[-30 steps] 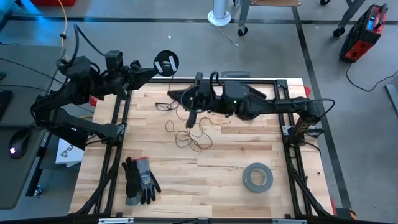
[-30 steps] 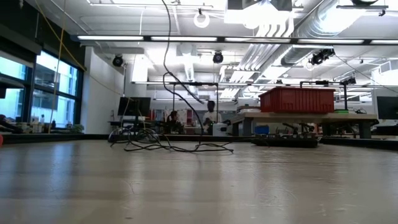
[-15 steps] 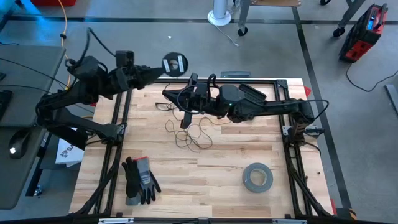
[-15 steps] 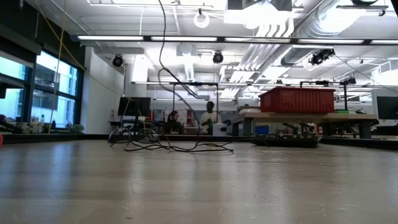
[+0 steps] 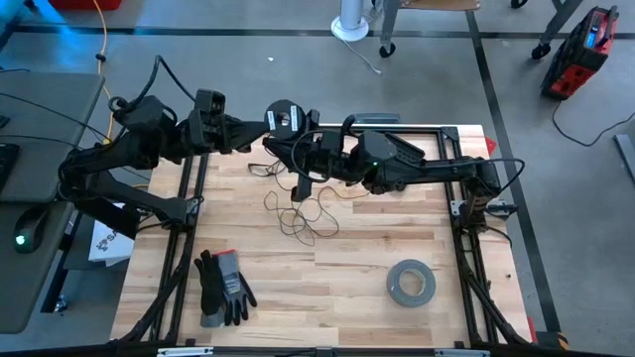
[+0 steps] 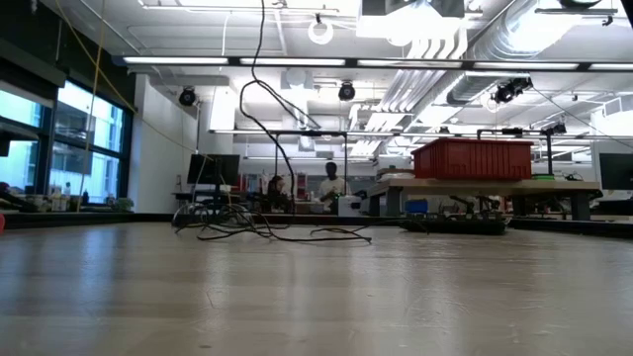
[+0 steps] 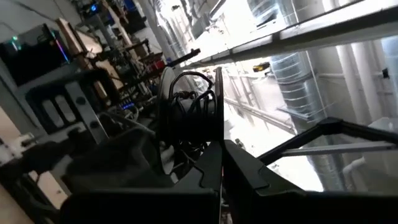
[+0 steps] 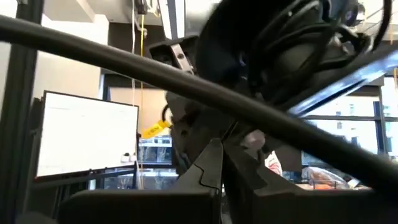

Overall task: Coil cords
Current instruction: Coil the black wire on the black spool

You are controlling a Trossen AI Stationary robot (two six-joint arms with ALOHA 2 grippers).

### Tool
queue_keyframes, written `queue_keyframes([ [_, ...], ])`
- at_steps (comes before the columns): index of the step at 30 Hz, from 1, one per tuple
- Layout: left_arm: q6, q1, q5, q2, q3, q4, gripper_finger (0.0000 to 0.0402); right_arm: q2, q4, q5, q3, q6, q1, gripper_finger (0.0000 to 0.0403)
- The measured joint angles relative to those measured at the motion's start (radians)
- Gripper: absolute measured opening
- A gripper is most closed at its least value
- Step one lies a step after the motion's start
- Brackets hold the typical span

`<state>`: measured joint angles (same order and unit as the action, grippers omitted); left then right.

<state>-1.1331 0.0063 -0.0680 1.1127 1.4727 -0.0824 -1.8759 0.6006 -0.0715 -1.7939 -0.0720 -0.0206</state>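
Observation:
The small round black spool (image 5: 283, 117) hangs in the air over the table's far left part, with my left gripper (image 5: 260, 127) shut on it. The left wrist view shows the spool (image 7: 189, 112) edge-on, with dark cord wound between its two flanges. My right gripper (image 5: 270, 149) is shut just beside and below the spool, pointing left and slightly up at it (image 8: 280, 43). The thin dark cord (image 5: 303, 213) lies in loose loops on the wood. In the low view a strand of the cord (image 6: 252, 89) rises from the pile out of the top of the picture. My left gripper pinches the rim of one spool flange (image 7: 218, 134) between its two fingers, coming about level from the table's left. The spool is lifted clear of the table, its axis roughly across the fingers. My right gripper is shut on the cord near its fingertips (image 8: 214, 155), coming from the table's right and slanting upward. The strand there is too thin to place exactly. Below the gripper the cord hangs slack down to its loops (image 5: 298, 223) on the table.
A grey tape roll (image 5: 410, 283) lies near the front right and a pair of black-and-grey gloves (image 5: 223, 288) near the front left. A black frame (image 5: 437, 129) edges the table. People stand far off in the room (image 6: 331, 183).
My left gripper has carried the spool toward the table's right and slightly nearer, up to the right gripper, rolling its wrist as it went. My right gripper has tipped its fingers upward. The hanging strand has swayed, while the loops on the table stay put.

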Motion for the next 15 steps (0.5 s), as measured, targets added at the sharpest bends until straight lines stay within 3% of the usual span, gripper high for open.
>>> queue_keyframes([
  [15, -0.12, -0.069, 0.062, -0.008, 0.0, -0.061, 0.0, 0.0, 0.037, 0.015, 0.0, -0.012, 0.035, 0.0],
])
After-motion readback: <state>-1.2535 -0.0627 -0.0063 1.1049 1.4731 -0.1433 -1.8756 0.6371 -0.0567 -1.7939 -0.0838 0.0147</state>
